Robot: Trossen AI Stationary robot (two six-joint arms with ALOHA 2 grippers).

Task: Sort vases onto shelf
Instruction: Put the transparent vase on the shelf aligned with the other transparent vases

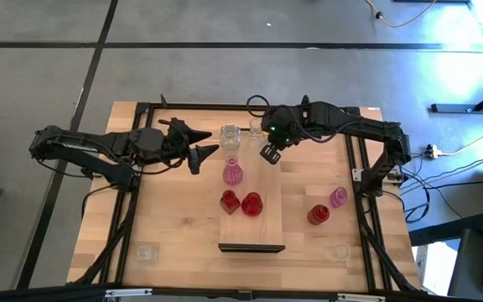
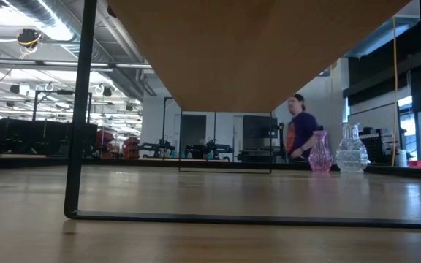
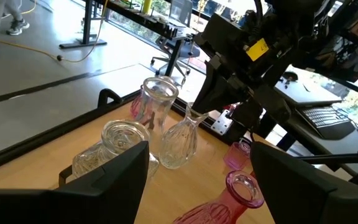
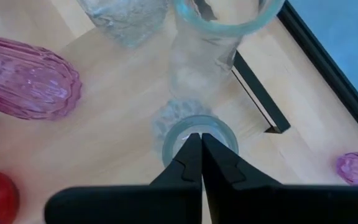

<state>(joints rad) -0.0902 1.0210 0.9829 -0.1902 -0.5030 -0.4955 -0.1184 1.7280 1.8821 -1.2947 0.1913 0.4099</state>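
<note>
The shelf [image 1: 262, 231] is a light-wood board in the middle of the table. On it stand a pink vase [image 1: 233, 174] and two red vases [image 1: 230, 201] [image 1: 251, 204]. Two clear vases [image 1: 230, 134] [image 1: 256, 130] stand at its far end. My right gripper [image 1: 268, 155] is shut and slants down at the narrow-necked clear vase [image 3: 179, 142], its tips [image 4: 196, 135] within the ring of that vase's mouth. My left gripper [image 1: 214, 141] hangs open just left of the clear vases, holding nothing. My right gripper has its shut fingertips at the mouth [image 4: 224, 132] of the narrow-necked clear vase, coming from above on a slant. Whether they touch the rim I cannot tell. In the left wrist view the vase leans with its neck [image 3: 194, 117] toward this gripper.
A red vase [image 1: 318, 214] and a pink vase [image 1: 338, 197] stand on the table right of the shelf. Small clear vases sit near the front corners [image 1: 147, 250] [image 1: 340, 250]. A black frame [image 1: 132, 201] borders the tabletop. A person [image 2: 298, 135] stands in the room behind.
</note>
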